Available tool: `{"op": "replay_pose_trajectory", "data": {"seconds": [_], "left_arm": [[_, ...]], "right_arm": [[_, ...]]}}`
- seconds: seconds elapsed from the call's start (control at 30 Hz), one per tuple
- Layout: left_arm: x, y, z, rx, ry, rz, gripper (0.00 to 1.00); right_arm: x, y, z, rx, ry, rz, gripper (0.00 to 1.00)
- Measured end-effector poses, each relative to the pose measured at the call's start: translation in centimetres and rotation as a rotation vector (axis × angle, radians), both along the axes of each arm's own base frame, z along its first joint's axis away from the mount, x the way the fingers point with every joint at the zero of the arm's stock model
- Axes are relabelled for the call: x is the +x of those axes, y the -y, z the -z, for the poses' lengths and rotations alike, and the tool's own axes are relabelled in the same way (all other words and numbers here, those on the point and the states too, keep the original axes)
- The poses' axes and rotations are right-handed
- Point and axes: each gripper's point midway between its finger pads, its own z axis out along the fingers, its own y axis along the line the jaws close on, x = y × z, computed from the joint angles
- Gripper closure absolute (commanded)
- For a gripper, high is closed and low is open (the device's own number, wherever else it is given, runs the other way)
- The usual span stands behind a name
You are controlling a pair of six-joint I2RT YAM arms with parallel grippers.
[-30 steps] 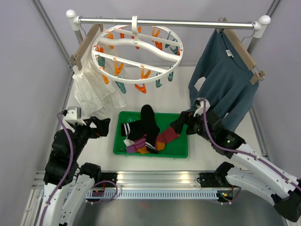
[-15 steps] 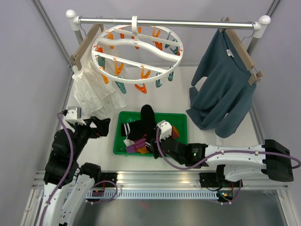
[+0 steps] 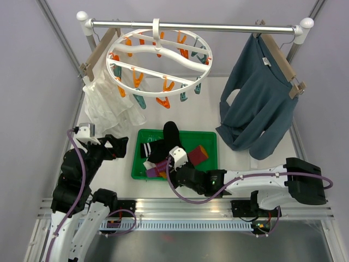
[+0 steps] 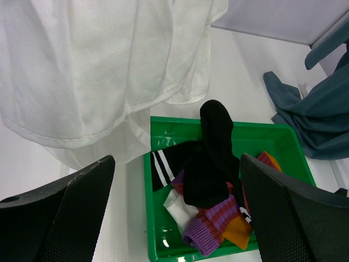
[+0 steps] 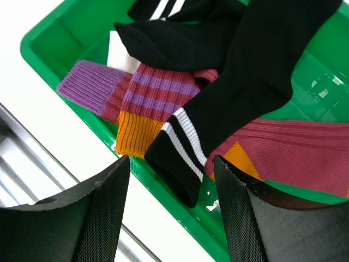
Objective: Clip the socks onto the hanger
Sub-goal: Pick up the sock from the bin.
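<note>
hovering over the green tray (image 3: 210,135), the right gripper (image 3: 165,167) has its jaws partly apart with nothing pinched. in the right wrist view the gripper (image 5: 170,164) sits above the white-striped cuff of a black striped sock (image 5: 229,103); can't tell if the fingertips (image 5: 117,180) touch the fabric.

the left gripper (image 3: 117,146) is spread wide and empty, off the left side of the tray, high above the table (image 3: 109,174). in its wrist view the gripper (image 4: 177,158) looks onto the tray rim (image 4: 147,180) and the sock pile.

all the socks are in the tray, in a loose heap toward its left and middle:
- plain black sock (image 3: 172,133) draped over the far rim
- maroon and orange sock (image 3: 197,153) on the right
- purple-striped sock with an orange band (image 5: 158,87) under the black ones
- white sock (image 4: 175,206) at the bottom of the heap

the round white clip hanger (image 3: 156,34) hangs by its hook from the rail (image 3: 229,26), well apart from the tray, tilted. its orange and teal clips (image 3: 163,101) hold no socks.

a sheer white garment (image 3: 106,106) hangs at the left of the rail and a teal shirt (image 3: 262,93) at the right.
</note>
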Motion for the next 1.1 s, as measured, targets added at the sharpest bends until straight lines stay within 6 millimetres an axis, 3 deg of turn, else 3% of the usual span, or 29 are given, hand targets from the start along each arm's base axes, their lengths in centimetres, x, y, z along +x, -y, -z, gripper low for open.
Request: {"op": "replay_pose_trajectory", "data": {"seconds": [0.2, 0.57, 0.83, 0.97, 1.1], "left_arm": [[0.1, 0.0, 0.1, 0.001, -0.004, 0.0, 0.0], [0.0, 0.5, 0.2, -0.002, -0.013, 0.026, 0.0], [-0.2, 1.6, 0.2, -0.012, -0.019, 0.09, 0.01], [-0.1, 4.3, -0.2, -0.054, -0.01, 0.236, 0.05], [0.3, 6.9, -0.8, -0.132, -0.005, 0.359, 0.05]], "right_arm": [[0.2, -0.3, 1.3, -0.058, 0.013, -0.002, 0.36], [0.9, -0.2, 2.6, -0.124, 0.043, 0.011, 0.58], [1.9, 0.5, 2.3, -0.148, 0.065, 0.034, 1.0], [2.4, 1.3, 0.5, -0.171, 0.091, 0.045, 1.0], [2.8, 1.5, -4.9, -0.121, 0.138, 0.041, 1.0]]}}
